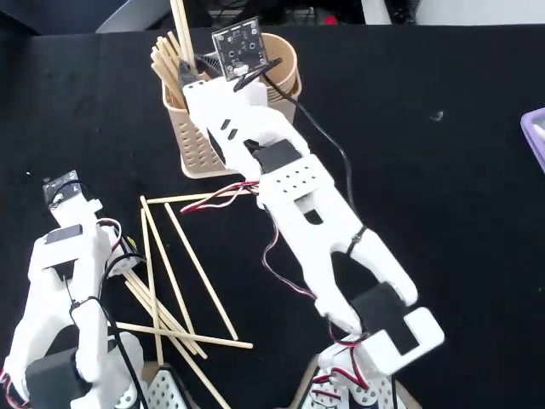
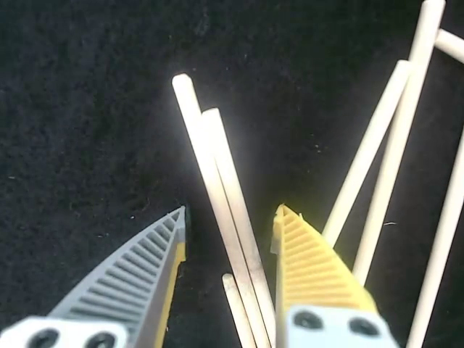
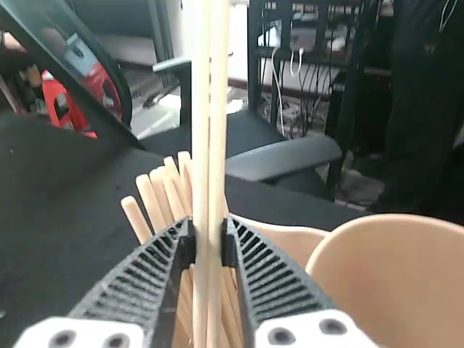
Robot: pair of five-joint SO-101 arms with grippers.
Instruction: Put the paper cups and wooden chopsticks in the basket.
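A beige slotted basket (image 1: pixel 197 149) stands at the back of the black table, with several wooden chopsticks (image 1: pixel 166 64) and paper cups (image 1: pixel 285 72) inside it. My right gripper (image 3: pixel 209 243) hovers over the basket, shut on two upright chopsticks (image 3: pixel 209 109); a paper cup (image 3: pixel 391 275) sits just beside it. Several loose chopsticks (image 1: pixel 170 273) lie scattered on the table at the front left. My left gripper (image 2: pixel 228 225) is low over them and open, with a pair of chopsticks (image 2: pixel 217 181) lying between its grey and yellow fingers. The left arm (image 1: pixel 64 256) stands at the front left.
A purple object (image 1: pixel 535 132) pokes in at the table's right edge. The right arm (image 1: pixel 315 221) stretches diagonally from the front to the basket, above the table's middle. More loose chopsticks (image 2: pixel 391 145) lie just beside the left gripper.
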